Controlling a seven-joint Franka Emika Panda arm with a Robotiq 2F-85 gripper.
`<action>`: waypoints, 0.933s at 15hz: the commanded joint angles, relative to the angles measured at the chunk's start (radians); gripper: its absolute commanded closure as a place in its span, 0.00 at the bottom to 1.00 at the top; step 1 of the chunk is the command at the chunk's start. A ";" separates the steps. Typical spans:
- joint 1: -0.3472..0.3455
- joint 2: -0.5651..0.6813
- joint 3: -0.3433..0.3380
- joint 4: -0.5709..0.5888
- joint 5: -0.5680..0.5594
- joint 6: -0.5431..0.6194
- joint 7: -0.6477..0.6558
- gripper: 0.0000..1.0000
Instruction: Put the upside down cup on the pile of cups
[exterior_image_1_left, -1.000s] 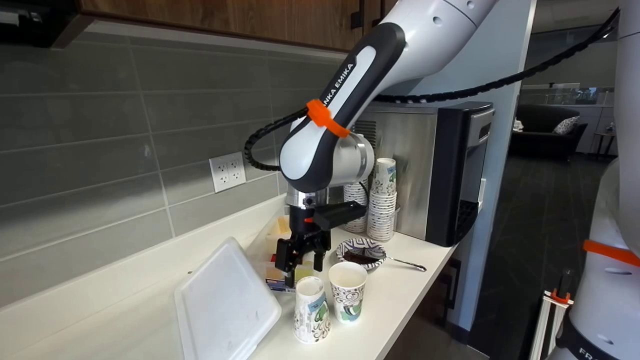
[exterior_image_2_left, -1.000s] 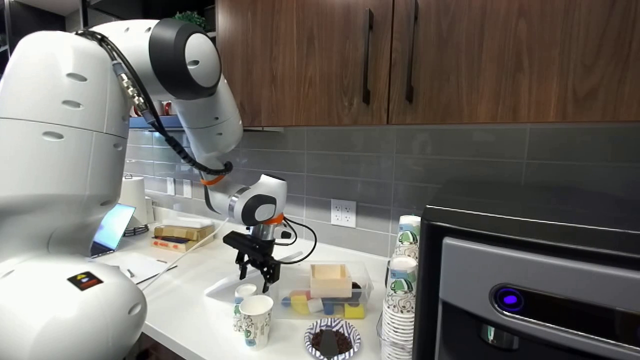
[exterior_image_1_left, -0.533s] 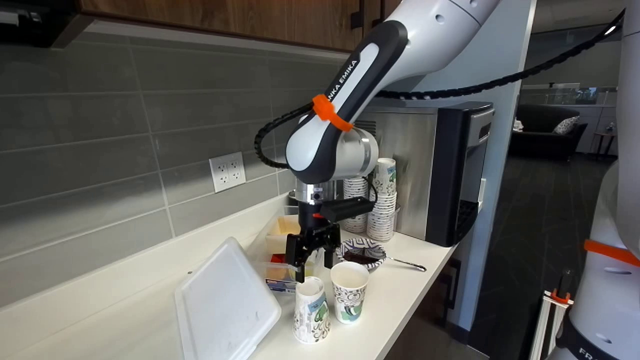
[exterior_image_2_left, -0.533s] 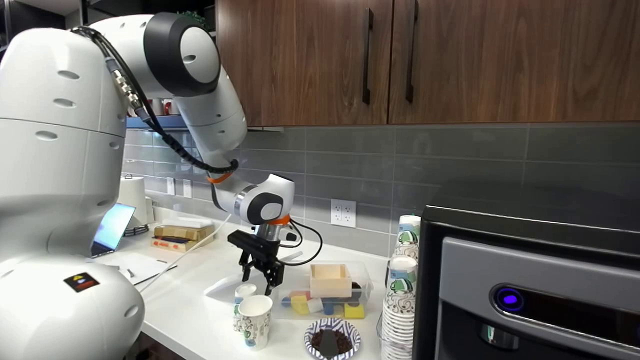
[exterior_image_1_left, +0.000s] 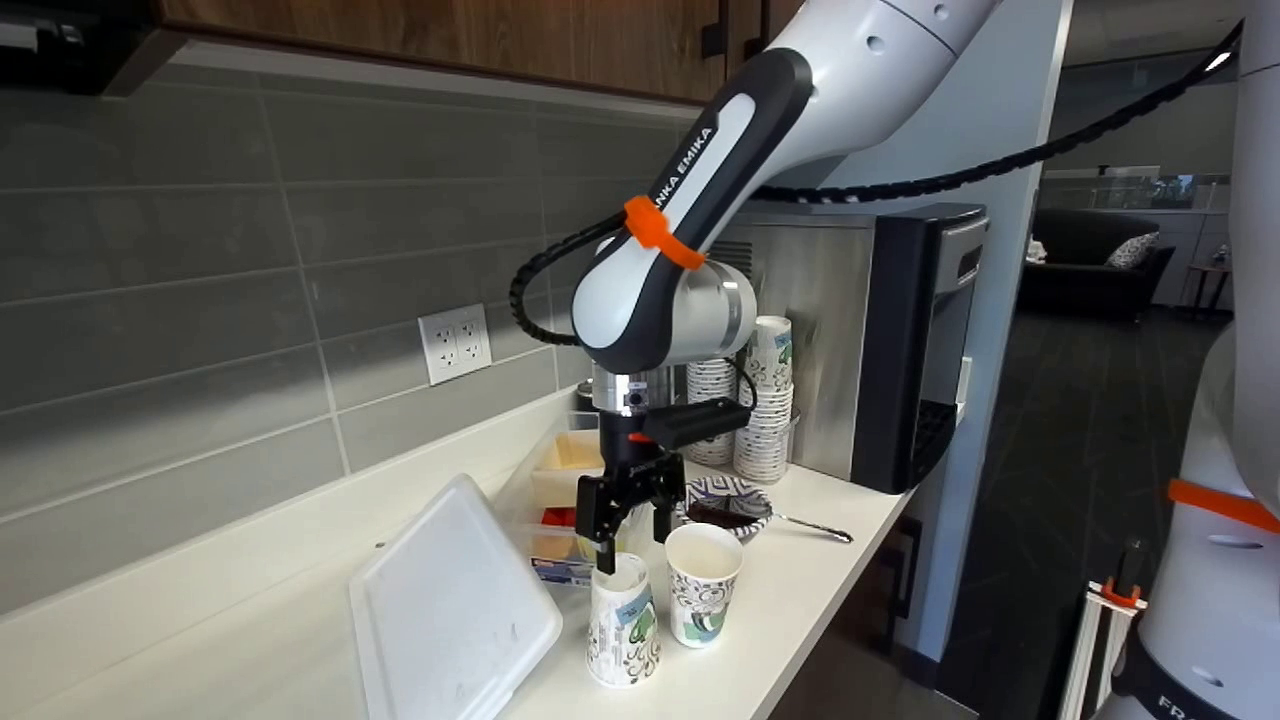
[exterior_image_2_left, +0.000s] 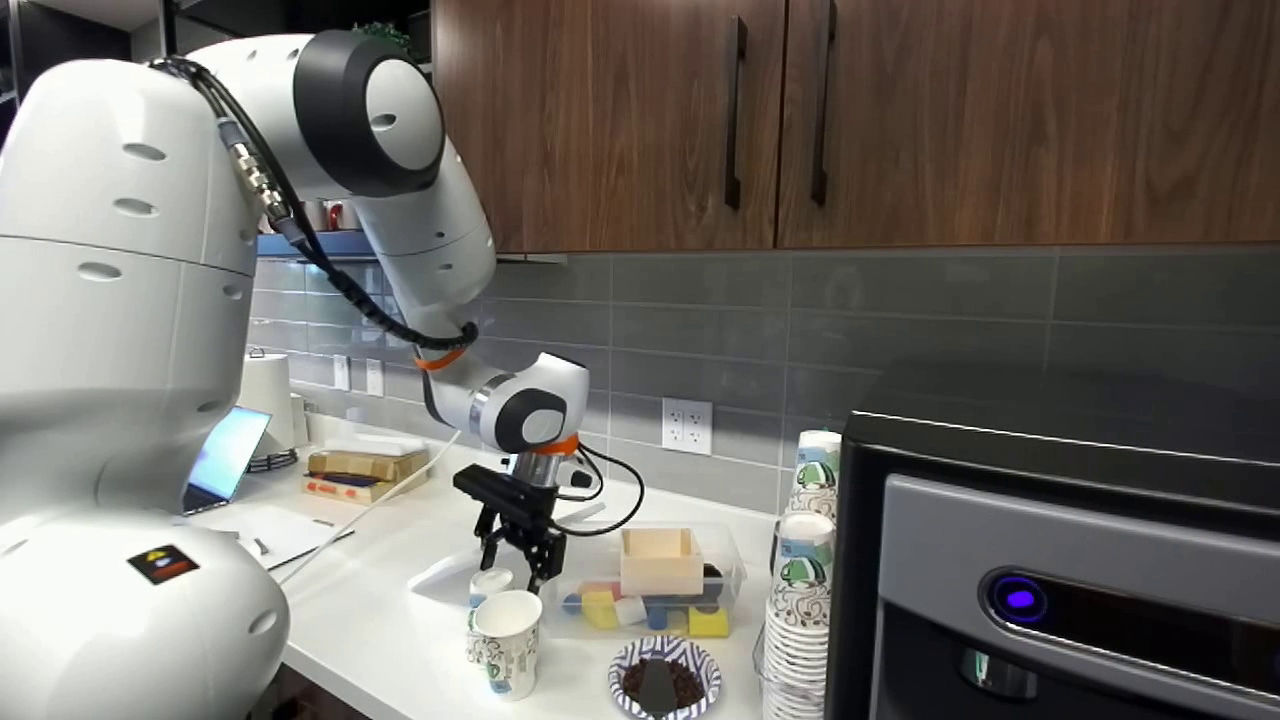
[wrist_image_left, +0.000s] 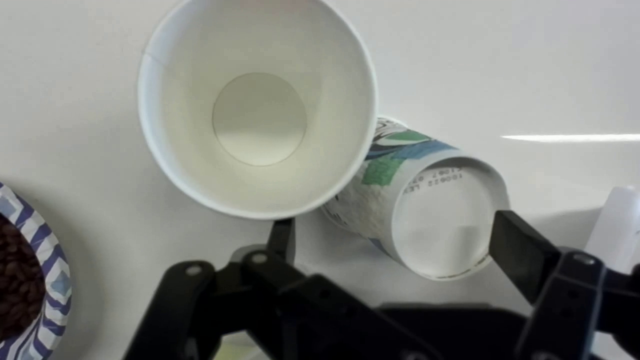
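Observation:
The upside down cup (exterior_image_1_left: 624, 630) stands wider end down on the counter. In an exterior view it is partly hidden (exterior_image_2_left: 477, 603) behind the upright cup (exterior_image_2_left: 508, 645). The wrist view shows its closed end (wrist_image_left: 445, 220). My gripper (exterior_image_1_left: 634, 545) is open and empty just above and behind it. In the wrist view the gripper (wrist_image_left: 399, 237) has one fingertip at the cup's closed end and the other at the upright cup's rim (wrist_image_left: 257, 190). The pile of cups (exterior_image_1_left: 765, 430) stands against the steel machine and also shows in an exterior view (exterior_image_2_left: 798, 640).
A second cup column (exterior_image_1_left: 711, 415) is beside the pile. A patterned bowl (exterior_image_2_left: 665, 680) with dark contents and a spoon lies before it. A clear bin (exterior_image_2_left: 650, 600) holds blocks. A white lid (exterior_image_1_left: 455, 610) leans left of the cups. The machine (exterior_image_1_left: 830, 340) stands behind.
My gripper has moved right in both exterior views, then slightly lower. The upright cup has shifted a little, right in an exterior view. The upside down cup looks unmoved.

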 joint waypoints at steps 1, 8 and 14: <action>0.009 0.011 -0.004 0.010 -0.030 0.018 0.022 0.10; 0.019 0.029 -0.007 0.016 -0.082 0.070 0.059 0.73; 0.035 0.013 -0.008 0.024 -0.140 0.074 0.115 1.00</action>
